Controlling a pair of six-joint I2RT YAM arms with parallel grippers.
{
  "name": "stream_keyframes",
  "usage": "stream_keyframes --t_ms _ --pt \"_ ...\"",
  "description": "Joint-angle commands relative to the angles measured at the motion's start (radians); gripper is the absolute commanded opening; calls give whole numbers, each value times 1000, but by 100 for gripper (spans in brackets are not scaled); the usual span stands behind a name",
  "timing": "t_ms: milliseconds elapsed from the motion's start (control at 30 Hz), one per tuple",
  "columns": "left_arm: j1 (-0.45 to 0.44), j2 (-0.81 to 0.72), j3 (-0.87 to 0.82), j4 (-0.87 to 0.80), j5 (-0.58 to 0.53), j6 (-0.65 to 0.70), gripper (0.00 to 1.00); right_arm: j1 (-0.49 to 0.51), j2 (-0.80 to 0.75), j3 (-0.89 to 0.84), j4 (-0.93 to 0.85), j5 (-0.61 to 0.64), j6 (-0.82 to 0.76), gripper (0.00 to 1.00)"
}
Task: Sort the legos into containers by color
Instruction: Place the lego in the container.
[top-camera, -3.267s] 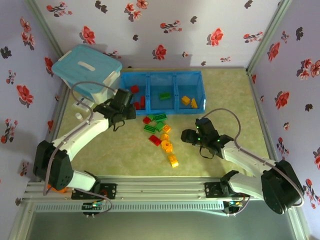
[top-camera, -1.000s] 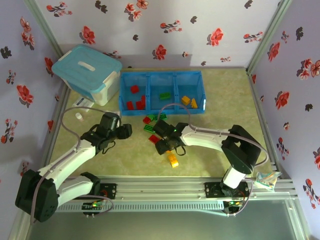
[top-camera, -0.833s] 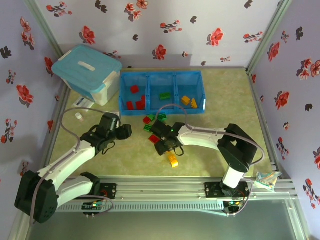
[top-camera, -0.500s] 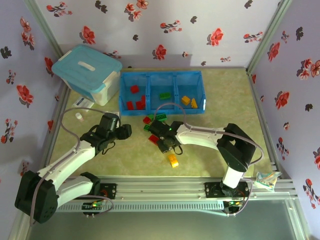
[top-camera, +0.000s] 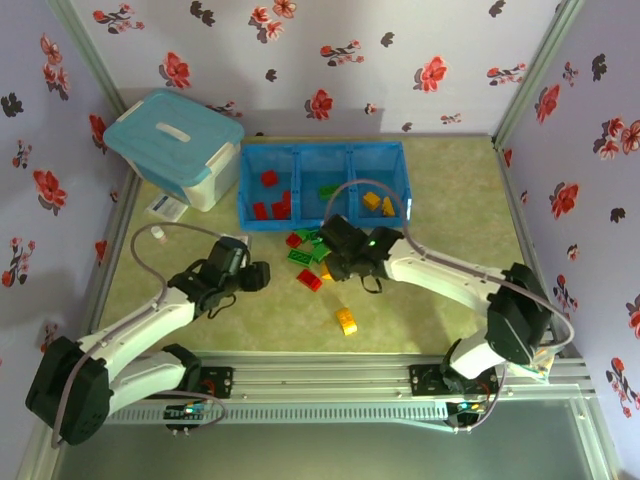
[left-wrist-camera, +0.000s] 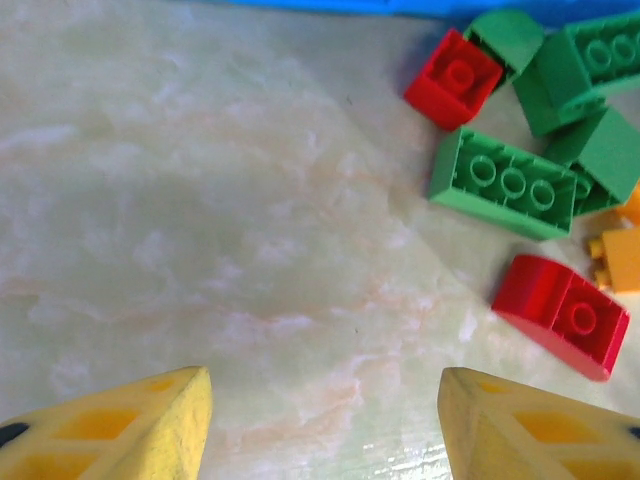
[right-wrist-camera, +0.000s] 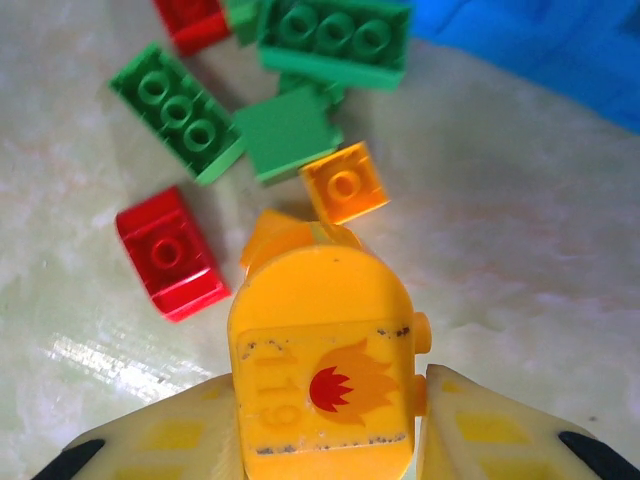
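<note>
Yellow-orange plastic is gripped by the right gripper (right-wrist-camera: 320, 440): a flame-printed brick (right-wrist-camera: 320, 365) is clamped between its nearly closed fingers, over the loose legos (top-camera: 310, 256). The right arm is stretched from the near right across to the middle of the table (top-camera: 450, 210), just near of the blue tray (top-camera: 322, 147). The left arm is bent in from the near left. The left gripper (left-wrist-camera: 325, 430) is spread wide with nothing held, over bare table just left of the pile. Red, green and yellow-orange bricks are seen in the tray's left, middle and right compartments.
</note>
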Motion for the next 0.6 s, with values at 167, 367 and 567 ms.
stream_keyframes --t_ms 167,367,567 --pt "-84 32 -14 46 -66 -43 61 -185 -100 20 -33 72 -30 36" --pt "-114 67 -14 65 -73 -51 61 -354 -40 115 -78 62 -32 38" --pt "-134 81 10 53 -73 -52 61 -479 114 263 -70 5 -55 38"
